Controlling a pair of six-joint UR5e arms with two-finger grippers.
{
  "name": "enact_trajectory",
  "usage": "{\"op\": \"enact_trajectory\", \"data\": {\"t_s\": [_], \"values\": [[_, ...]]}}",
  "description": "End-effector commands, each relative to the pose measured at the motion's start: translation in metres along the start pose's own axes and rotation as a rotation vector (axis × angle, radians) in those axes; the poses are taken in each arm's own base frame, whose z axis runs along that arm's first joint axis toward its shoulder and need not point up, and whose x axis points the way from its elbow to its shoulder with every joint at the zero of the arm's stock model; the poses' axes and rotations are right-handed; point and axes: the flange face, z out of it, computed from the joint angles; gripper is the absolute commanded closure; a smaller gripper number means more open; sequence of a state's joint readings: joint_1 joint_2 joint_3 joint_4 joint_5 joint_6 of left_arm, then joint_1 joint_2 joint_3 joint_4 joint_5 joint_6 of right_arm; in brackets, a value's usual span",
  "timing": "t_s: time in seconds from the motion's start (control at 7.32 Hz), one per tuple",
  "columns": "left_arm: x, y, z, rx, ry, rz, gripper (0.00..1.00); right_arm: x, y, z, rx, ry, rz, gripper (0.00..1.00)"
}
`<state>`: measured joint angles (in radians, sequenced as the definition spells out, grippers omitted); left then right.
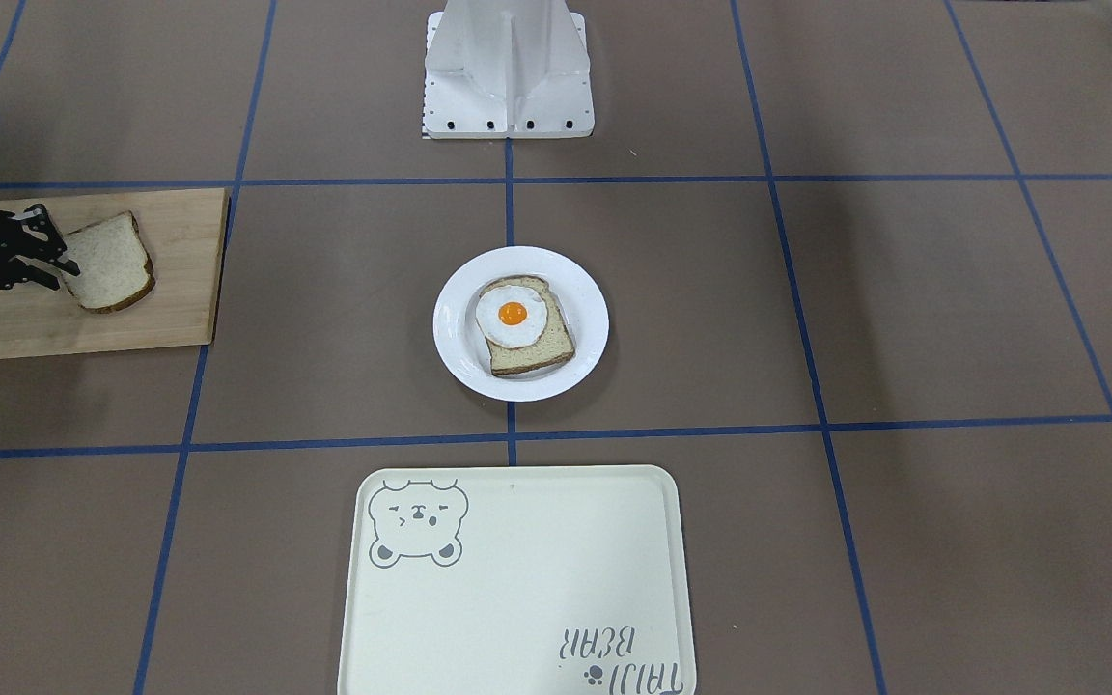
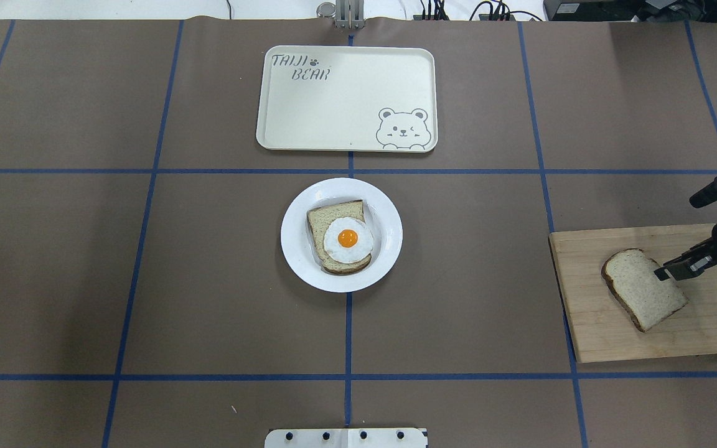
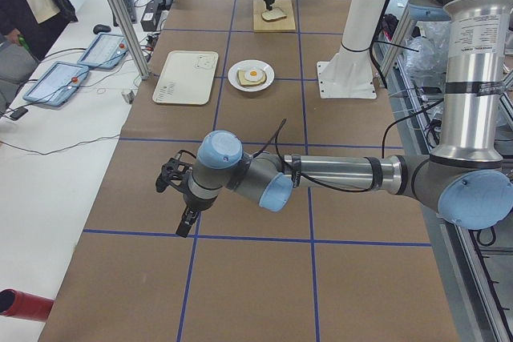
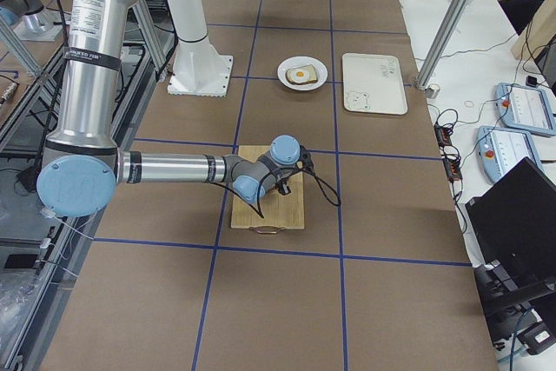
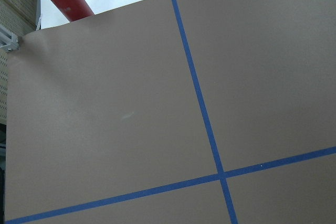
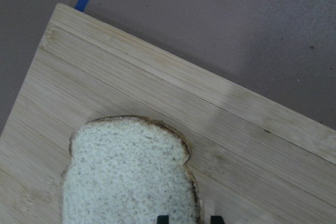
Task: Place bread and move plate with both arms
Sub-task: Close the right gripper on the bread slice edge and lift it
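The plain bread (image 2: 642,289) lies on a wooden cutting board (image 2: 707,330) at the table's right end. It also shows in the front-facing view (image 1: 112,265). My right gripper (image 2: 674,272) reaches in low from the right and is part open at the slice's crust edge. In the right wrist view the bread (image 6: 126,177) fills the lower left, and my gripper (image 6: 189,219) has its fingertips close together on either side of the crust. The white plate (image 2: 296,249) sits at the table's centre. My left gripper (image 3: 184,223) hovers over bare table far from everything; it is open.
A bread slice with a fried egg (image 2: 346,239) lies on the plate. The cream bear-print tray (image 2: 346,99) lies just beyond the plate, on the side away from the robot. The robot's white base (image 1: 508,77) stands behind the plate. Blue tape lines grid the brown table.
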<state>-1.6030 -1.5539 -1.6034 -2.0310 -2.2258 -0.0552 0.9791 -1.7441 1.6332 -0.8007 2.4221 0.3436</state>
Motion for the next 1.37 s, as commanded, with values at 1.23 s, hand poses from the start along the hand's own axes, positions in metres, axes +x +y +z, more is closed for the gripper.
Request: {"op": "enact_trajectory", "data": {"t_s": [1.23], "values": [[-0.001, 0.001, 0.001, -0.003, 0.0, -0.001, 0.0, -0.002, 0.019, 0.004, 0.004, -0.001, -0.033, 1.0]]}}
